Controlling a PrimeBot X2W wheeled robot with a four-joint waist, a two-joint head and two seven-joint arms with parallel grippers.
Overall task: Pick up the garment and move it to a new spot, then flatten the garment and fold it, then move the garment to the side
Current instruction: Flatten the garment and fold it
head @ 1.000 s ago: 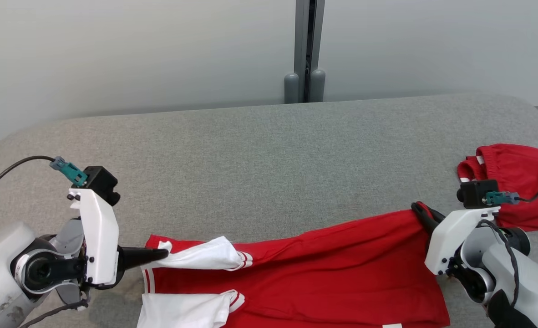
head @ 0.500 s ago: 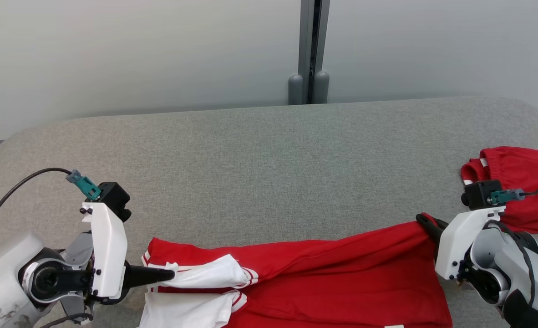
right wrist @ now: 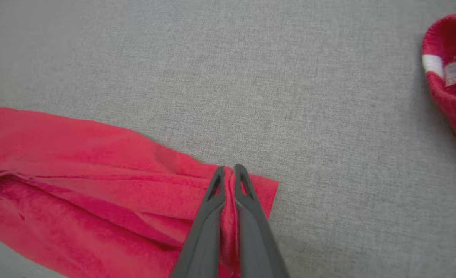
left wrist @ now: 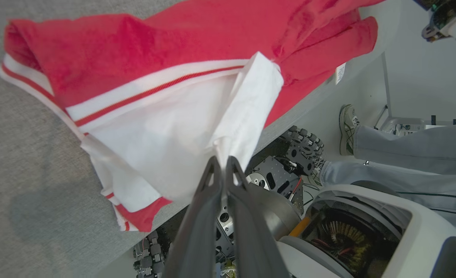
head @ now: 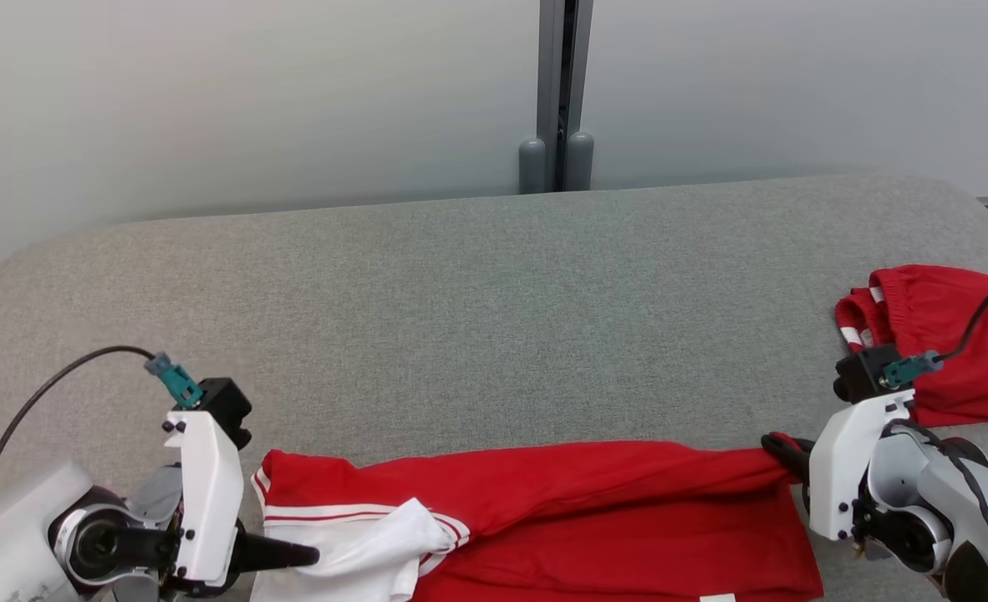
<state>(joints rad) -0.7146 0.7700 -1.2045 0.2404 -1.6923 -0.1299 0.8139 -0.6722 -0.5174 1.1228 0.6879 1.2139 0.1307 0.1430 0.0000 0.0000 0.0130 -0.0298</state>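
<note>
Two claws, both pinched tight on the red shirt (head: 594, 493). My left claw (head: 310, 553), at about 7 o'clock in the head view, has its tips closed on the white sleeve (left wrist: 174, 127). My right claw (head: 774, 446), at about 4 o'clock, is closed on the red hem corner (right wrist: 264, 188), with cloth caught in its narrow slit.

The shirt is stretched between them along the 6 o'clock side of the grey table (head: 477, 293). Its far edge is a long rolled fold running from 8 to 4 o'clock. The near part lies close to the table's near edge; my left wrist view shows a strip of grey table between the body and it.

From that fold out to 12 o'clock I have bare grey surface, right up to the rounded far edge. At 3 o'clock a second red bundle (head: 945, 343) sits close by the right wrist, apart from the shirt. Below the near edge, a person's leg (left wrist: 405, 143) and shoe (left wrist: 347, 127) show.
</note>
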